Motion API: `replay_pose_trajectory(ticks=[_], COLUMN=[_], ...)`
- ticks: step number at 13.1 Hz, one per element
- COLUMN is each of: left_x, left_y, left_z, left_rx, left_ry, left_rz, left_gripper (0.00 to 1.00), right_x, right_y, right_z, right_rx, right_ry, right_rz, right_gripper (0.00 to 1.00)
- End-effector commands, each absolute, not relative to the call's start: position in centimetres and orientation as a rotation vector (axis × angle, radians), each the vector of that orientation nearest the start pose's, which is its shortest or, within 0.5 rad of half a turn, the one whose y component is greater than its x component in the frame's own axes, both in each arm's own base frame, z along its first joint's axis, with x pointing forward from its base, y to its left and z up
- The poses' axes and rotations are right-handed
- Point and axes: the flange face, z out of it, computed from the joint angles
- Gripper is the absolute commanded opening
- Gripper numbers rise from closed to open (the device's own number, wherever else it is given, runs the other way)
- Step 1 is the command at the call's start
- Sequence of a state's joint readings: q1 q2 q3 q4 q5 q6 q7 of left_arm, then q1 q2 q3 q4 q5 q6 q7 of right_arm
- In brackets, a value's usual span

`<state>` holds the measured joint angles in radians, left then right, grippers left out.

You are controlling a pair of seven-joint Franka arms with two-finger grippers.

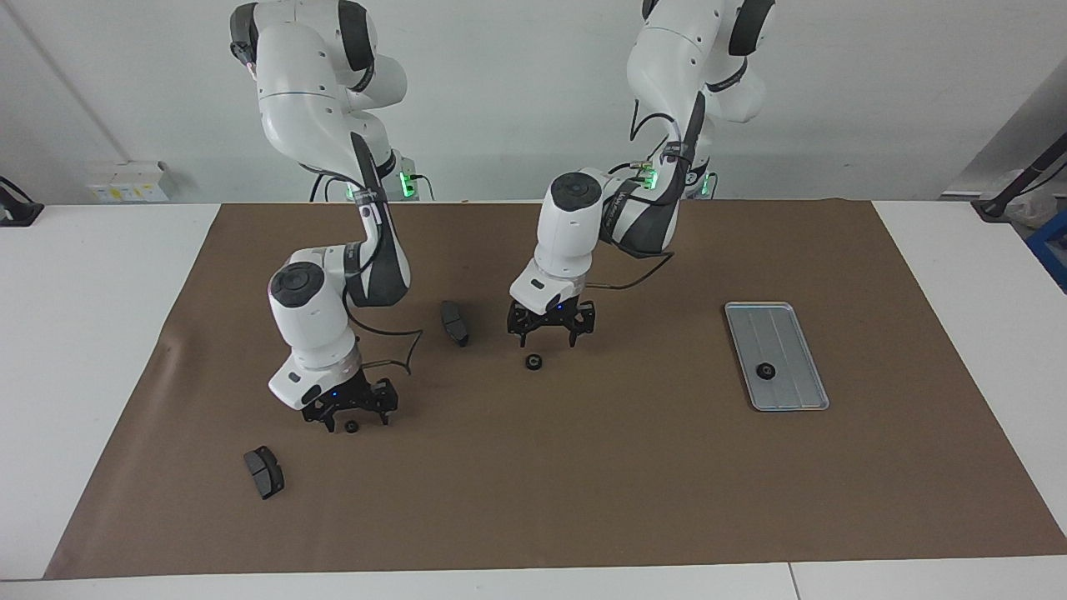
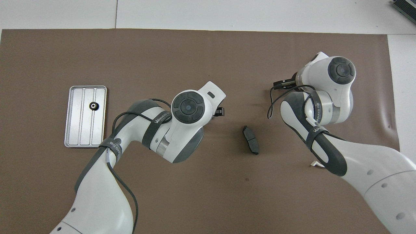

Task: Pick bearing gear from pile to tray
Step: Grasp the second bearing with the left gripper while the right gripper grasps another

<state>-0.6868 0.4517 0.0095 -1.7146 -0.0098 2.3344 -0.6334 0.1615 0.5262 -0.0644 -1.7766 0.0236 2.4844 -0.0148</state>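
Observation:
The silver tray (image 1: 792, 337) (image 2: 75, 130) lies toward the left arm's end of the table, with one black bearing gear (image 1: 763, 371) (image 2: 94, 105) in it. What is left of the pile is scattered. A second gear (image 1: 533, 362) rests mid-mat, and my left gripper (image 1: 548, 340) hangs open just above it. The left arm hides that gear in the overhead view. A third gear (image 1: 351, 427) lies toward the right arm's end, between the spread fingers of my open right gripper (image 1: 355, 422), which is low at the mat.
One dark grey pad (image 1: 454, 322) (image 2: 250, 139) lies between the two arms. Another pad (image 1: 263, 472) sits farther from the robots than the right gripper. A sliver of the white half-ring (image 2: 317, 164) shows under the right arm. Brown mat (image 1: 583, 483) covers the table.

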Motion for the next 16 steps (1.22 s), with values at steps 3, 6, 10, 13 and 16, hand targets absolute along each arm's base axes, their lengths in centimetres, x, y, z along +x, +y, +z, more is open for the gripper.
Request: replay_pose_trajectory(ticks=[3,6,10,13,16], left_x=[54.0,53.4,52.0,51.9,52.0], left_y=[-43.6,-43.3,-44.8,-45.0,-44.9], left_z=[33.3,31.9,28.9,29.1,29.1], left_rx=[-3.218,-3.203,-3.195,-3.194,-3.191], left_ry=[0.097,0.120,0.163,0.167,0.169], left_rz=[-0.319,-0.300,-0.274,-0.269,-0.266], left_gripper=[0.96,0.92,0.87,0.79,0.62], right_x=[66.9,67.1,67.3,67.4,67.4], right_y=[6.3,6.0,5.4,5.5,5.8], right_z=[28.4,28.6,28.9,29.0,29.0], right_rx=[-3.117,-3.114,-3.114,-3.112,-3.109], right_ry=[-0.156,-0.143,-0.122,-0.098,-0.060], right_rz=[-0.302,-0.311,-0.325,-0.330,-0.331], right_gripper=[0.97,0.85,0.62,0.40,0.08])
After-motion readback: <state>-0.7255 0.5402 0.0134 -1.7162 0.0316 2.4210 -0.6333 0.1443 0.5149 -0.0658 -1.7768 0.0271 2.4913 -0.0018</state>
